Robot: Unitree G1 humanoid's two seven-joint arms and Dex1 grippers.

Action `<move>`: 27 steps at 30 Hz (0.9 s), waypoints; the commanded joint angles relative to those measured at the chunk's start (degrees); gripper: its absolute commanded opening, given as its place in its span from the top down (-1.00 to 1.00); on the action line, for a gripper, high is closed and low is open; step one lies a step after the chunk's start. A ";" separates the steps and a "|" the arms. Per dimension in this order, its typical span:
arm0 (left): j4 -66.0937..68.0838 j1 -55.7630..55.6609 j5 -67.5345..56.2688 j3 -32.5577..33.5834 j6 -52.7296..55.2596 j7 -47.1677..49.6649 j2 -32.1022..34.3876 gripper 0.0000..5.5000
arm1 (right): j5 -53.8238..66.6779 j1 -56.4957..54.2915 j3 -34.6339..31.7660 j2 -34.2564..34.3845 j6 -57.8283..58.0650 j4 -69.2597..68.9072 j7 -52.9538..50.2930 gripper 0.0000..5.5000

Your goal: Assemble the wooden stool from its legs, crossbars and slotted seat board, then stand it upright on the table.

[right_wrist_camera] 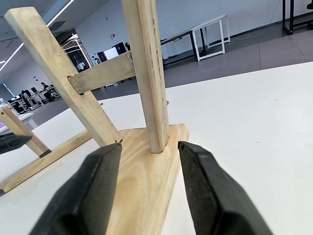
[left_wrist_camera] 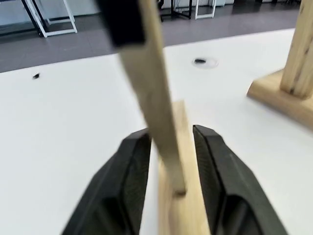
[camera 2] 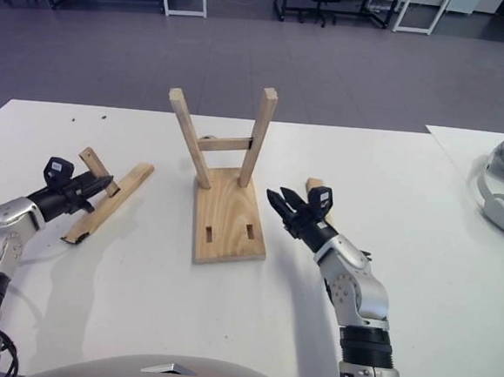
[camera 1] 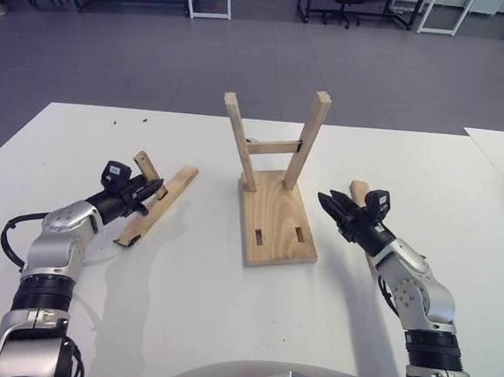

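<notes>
Wood crossbar betw. open L fingers (left_wrist_camera: 124, 186); R fingers (right_wrist_camera: 210, 196) apart.

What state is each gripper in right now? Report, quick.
Left gripper: open, straddling the crossbar on the loose single leg, not clearly clamped.
Right gripper: open, empty, beside the seat board.

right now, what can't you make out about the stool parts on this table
- Wooden piece behind the right gripper: mostly covered by it, eye views; kind unclear.
- Loose leg with crossbar: left gripper covers where its pieces join, eye views; blurred in left wrist view.
- Dark specks far left: too small.
- White object: cut by right eye view's edge.
</notes>
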 commanded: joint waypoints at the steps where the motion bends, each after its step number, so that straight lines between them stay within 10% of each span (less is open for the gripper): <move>1: -5.27 4.96 2.53 -1.19 5.33 0.11 2.00 0.20 | -0.92 -0.95 -0.03 0.40 -0.98 0.89 0.42 0.21; 9: -4.49 6.04 3.29 -0.96 11.61 -1.38 1.30 -0.23 | -1.56 -0.55 0.55 0.29 -1.02 0.64 0.81 0.21; 20: -0.18 6.56 7.08 -2.54 3.92 -1.71 0.79 0.26 | -2.90 -1.71 1.26 -0.52 0.67 0.44 1.05 0.21; 27: -17.22 3.51 -18.45 20.33 -1.94 -2.83 -4.35 0.26 | 10.10 -9.42 -1.63 0.83 10.63 -11.02 0.13 0.21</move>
